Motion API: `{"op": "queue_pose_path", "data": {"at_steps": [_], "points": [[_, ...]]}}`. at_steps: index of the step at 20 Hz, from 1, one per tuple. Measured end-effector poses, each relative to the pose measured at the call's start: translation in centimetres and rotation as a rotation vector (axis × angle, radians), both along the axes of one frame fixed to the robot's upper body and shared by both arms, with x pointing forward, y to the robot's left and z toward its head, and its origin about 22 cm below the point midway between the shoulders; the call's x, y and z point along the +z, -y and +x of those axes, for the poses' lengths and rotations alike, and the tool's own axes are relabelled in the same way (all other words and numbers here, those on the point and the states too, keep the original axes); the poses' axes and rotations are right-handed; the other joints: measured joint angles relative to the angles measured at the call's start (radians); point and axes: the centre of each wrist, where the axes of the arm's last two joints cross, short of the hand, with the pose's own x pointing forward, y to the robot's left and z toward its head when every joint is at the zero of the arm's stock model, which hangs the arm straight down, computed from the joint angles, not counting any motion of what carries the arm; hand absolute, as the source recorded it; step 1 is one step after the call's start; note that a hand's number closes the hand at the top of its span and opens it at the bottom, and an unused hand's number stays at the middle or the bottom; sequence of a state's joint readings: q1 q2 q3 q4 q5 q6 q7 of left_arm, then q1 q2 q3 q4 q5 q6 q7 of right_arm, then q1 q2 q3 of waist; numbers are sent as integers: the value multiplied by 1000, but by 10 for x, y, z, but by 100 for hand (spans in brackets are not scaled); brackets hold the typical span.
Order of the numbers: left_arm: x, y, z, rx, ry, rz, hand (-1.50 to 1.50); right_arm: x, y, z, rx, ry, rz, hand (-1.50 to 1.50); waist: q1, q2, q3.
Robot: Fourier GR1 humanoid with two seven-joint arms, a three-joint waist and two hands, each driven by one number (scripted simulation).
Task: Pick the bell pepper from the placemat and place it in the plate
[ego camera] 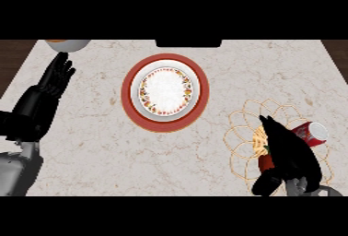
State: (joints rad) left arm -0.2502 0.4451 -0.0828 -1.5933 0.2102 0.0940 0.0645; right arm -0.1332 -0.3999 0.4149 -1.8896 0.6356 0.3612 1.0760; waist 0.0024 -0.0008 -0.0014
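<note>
A white plate (165, 90) with a flowered border and a wide red rim lies at the middle of the counter. To the right lies a gold wire placemat (239, 133). On it the bell pepper (259, 141) shows red, mostly covered by my right hand (289, 152). That hand lies over the pepper with its fingers stretched toward the far side and its thumb low at the left; I see no fingers curled round the pepper. My left hand (55, 73) rests open at the far left, fingers up.
A red can (311, 133) lies on the placemat just right of my right hand. A bowl (66, 44) sits at the far left corner, close to my left fingertips. A dark block (189, 43) stands at the far edge behind the plate.
</note>
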Motion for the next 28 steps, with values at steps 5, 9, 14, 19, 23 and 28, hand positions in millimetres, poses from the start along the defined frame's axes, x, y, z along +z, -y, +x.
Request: {"op": "queue_pose_path", "data": {"at_steps": [5, 9, 14, 19, 23, 28], "points": [[5, 2, 4, 2, 5, -2, 0, -14, 10, 6, -36, -57, -37, -150, -2, 1, 1], [4, -2, 8, 7, 6, -2, 0, -25, 12, 14, -49, -89, -42, -150, -2, 1, 1], [4, -6, 5, 7, 8, -4, 0, -43, 19, 12, -59, -146, -42, -150, -3, 1, 1], [2, -2, 3, 7, 8, -2, 0, -60, 28, 10, -88, -194, -66, -150, -3, 1, 1], [8, 0, 9, 6, 12, 6, 0, -76, 28, 10, -98, -227, -112, 150, -3, 0, 1], [7, -2, 6, 5, 5, 3, 0, -78, 30, 16, -84, -79, -150, 150, -3, -3, -4]]}}
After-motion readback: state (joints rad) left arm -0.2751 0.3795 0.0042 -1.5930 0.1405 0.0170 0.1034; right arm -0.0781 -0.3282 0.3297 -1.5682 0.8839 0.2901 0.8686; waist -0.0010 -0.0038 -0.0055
